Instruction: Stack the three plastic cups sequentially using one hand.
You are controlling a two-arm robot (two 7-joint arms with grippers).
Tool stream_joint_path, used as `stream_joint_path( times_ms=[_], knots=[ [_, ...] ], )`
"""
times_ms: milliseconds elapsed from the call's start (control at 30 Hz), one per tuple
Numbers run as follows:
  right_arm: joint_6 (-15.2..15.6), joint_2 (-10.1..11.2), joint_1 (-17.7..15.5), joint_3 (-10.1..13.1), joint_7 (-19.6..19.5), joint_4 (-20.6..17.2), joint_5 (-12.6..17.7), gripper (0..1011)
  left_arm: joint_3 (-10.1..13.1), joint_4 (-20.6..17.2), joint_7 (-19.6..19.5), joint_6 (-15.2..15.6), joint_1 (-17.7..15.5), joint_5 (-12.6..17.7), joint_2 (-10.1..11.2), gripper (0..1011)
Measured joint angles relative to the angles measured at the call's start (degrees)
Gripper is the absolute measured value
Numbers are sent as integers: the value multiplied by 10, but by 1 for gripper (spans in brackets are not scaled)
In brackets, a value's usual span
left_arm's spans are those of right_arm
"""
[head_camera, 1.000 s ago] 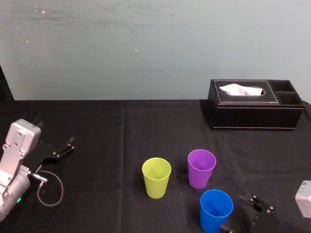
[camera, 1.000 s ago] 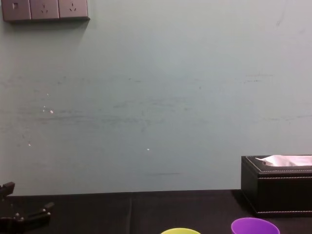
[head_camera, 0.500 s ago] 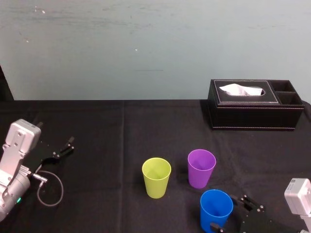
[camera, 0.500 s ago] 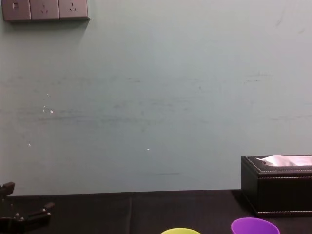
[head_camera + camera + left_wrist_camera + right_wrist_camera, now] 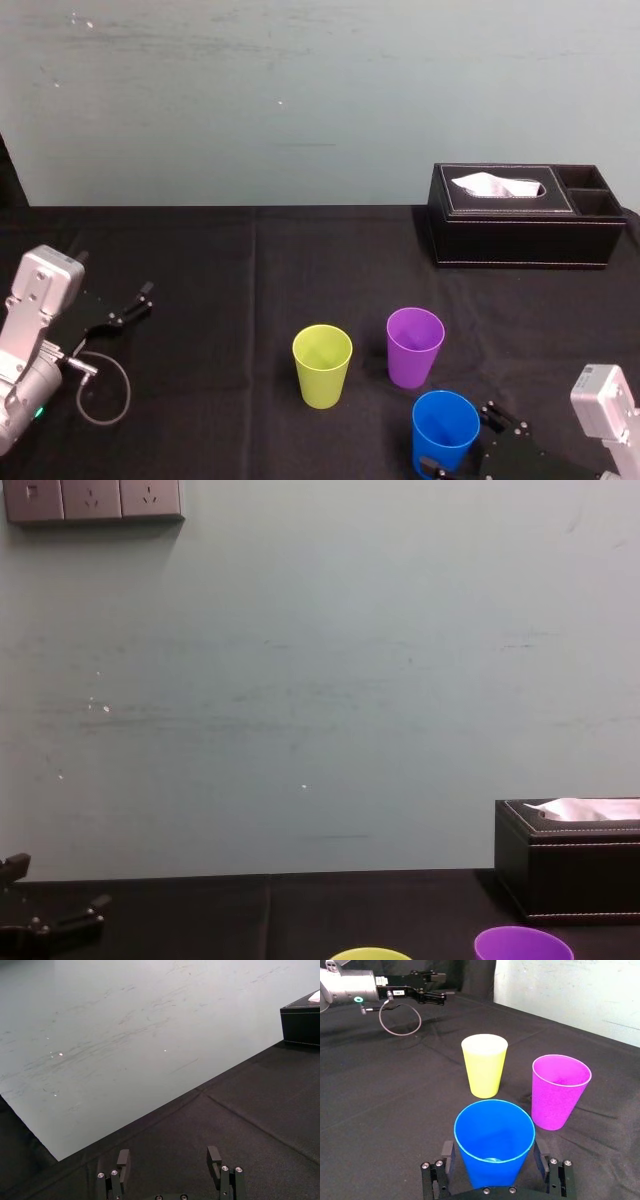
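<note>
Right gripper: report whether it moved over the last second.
Yes. In the head view the right gripper slid left toward the unmoved blue cup; its open fingers now flank it.

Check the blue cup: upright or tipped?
Upright: the blue cup stands mouth up on the black cloth, the open right gripper straddling it. The left gripper is parked far left.

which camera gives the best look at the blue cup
The right wrist view: the blue cup stands close and upright, rim and inside visible, between the right gripper's open fingers. The head view shows it from above near the bottom edge, smaller.
</note>
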Motion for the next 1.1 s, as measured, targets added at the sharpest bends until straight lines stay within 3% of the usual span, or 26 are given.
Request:
stream_joint_path(
  times_ms=[567, 967, 1100],
  knots=[
    [-9, -19, 21, -17, 0, 18, -17, 1003, 0, 0, 0, 0, 0, 0, 0, 1000],
    [-9, -18, 20, -16, 0, 18, -16, 1003, 0, 0, 0, 0, 0, 0, 0, 1000],
    [-8, -18, 20, -16, -1, 18, -15, 947, 0, 0, 0, 0, 0, 0, 0, 1000]
  ],
)
